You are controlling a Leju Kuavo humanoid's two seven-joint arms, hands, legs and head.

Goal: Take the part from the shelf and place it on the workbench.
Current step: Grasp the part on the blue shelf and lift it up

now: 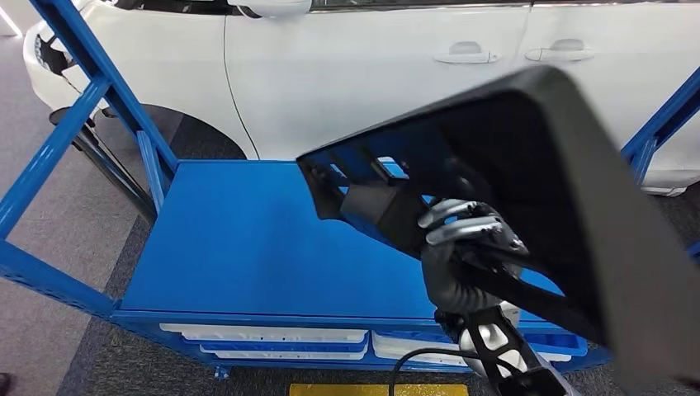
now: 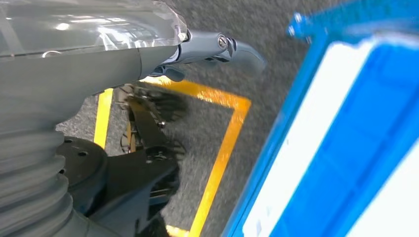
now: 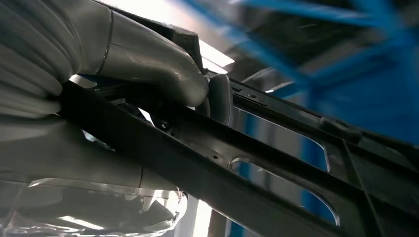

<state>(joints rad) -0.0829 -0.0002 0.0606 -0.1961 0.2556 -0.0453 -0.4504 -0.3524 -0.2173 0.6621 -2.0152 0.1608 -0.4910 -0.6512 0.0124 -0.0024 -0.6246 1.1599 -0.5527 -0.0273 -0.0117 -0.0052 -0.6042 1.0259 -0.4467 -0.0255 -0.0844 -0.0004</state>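
Black moulded plastic makes up the part (image 1: 528, 165), a broad curved panel with a ribbed, cut-out inner frame, and we hold it in our right hand (image 1: 462, 247) above the blue shelf deck (image 1: 248, 239), clear of the surface. In the right wrist view, our fingers (image 3: 148, 59) are wrapped around one bar of the inner frame (image 3: 207, 163), the thumb closing from the opposite side. We judge the part light for its size and fairly stiff, though the panel may flex at its long free edge. Because the grip sits at one end of the frame, we expect the overhanging mass to lever against the fingers, and the smooth plastic may slip or rotate. We consider a frame bar the correct hold point, not the thin outer skin. Our left hand (image 2: 217, 49) hangs over the grey floor beside a yellow floor line (image 2: 222, 148), holding nothing; we cannot tell how its fingers lie.
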